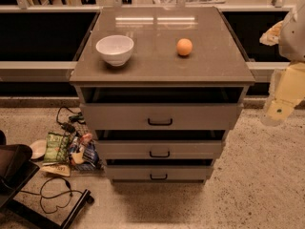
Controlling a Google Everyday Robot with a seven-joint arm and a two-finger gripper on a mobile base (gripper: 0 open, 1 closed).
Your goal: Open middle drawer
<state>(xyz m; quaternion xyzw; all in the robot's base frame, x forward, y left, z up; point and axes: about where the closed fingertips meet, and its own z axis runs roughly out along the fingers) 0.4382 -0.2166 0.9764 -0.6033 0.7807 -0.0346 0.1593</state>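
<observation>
The grey cabinet stands in the middle of the view with three drawers stacked in its front. The middle drawer has a medium-height grey front and a small black bar handle at its centre. Its front sits under a dark gap, and no tray interior shows. The taller top drawer is above it and the narrow bottom drawer below. My gripper hangs on the cream arm at the right edge, well to the right of the cabinet and above the floor, touching nothing.
A white bowl and an orange sit on the cabinet top. Snack bags and cables lie on the floor to the left. A black chair base is at the lower left. A railing runs behind.
</observation>
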